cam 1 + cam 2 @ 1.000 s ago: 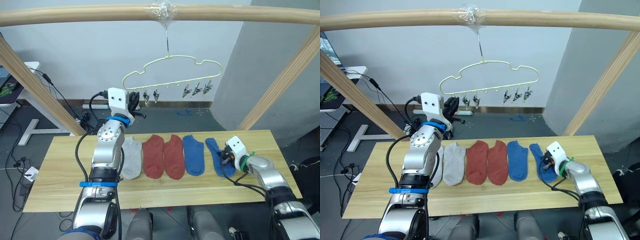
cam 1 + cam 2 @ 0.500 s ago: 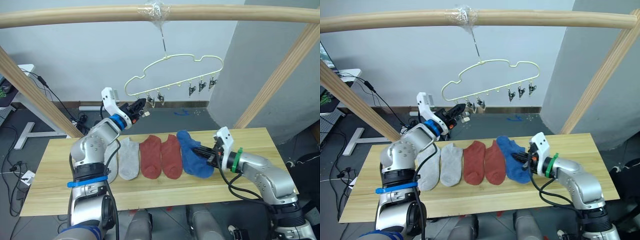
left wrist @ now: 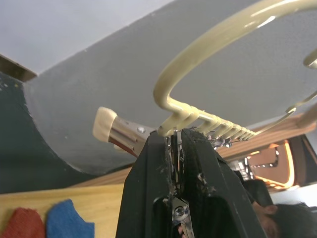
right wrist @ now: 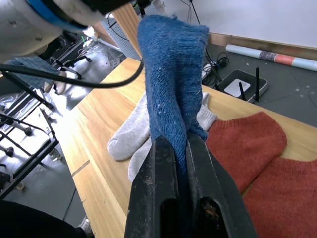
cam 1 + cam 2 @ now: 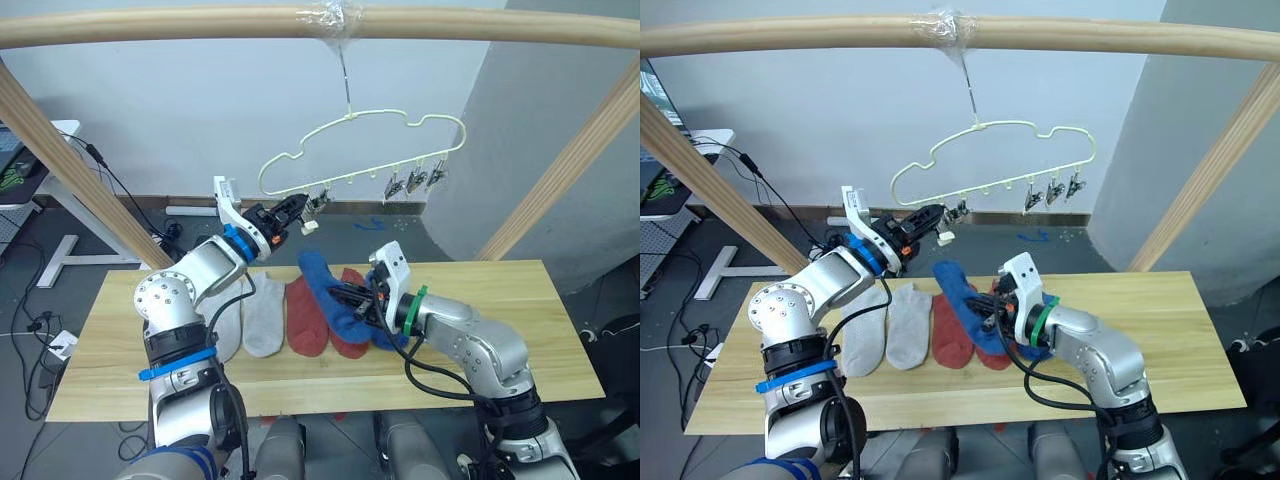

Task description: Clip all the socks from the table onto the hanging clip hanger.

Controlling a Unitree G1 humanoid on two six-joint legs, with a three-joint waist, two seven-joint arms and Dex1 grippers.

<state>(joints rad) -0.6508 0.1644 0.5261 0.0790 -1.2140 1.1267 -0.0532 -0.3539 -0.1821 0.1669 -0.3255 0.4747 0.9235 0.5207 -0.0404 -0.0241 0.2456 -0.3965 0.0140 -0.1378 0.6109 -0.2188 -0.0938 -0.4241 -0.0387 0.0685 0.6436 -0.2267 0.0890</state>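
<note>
1. Hanging from the wooden bar by its hook, the clip hanger tilts, its low end toward the left gripper in the left eye view. That gripper's jaws are clamped on a clip at the hanger's low end, above the far edge of the counter.
2. Below the hanger, the right gripper holds one blue sock lifted above the two rust red socks, its free end pointing up toward the hanger. Two light grey socks lie flat on the counter, beside the red ones on the side away from the right gripper. A second blue sock lies under the right arm.
3. From the left wrist view, the jaws are pressed together on the metal clip right under the hanger's yellow wire; red and blue sock tips show low on the counter.
4. From the right wrist view, the jaws are closed on the blue sock, which stands upright; grey socks and red socks lie on the counter behind it.
</note>
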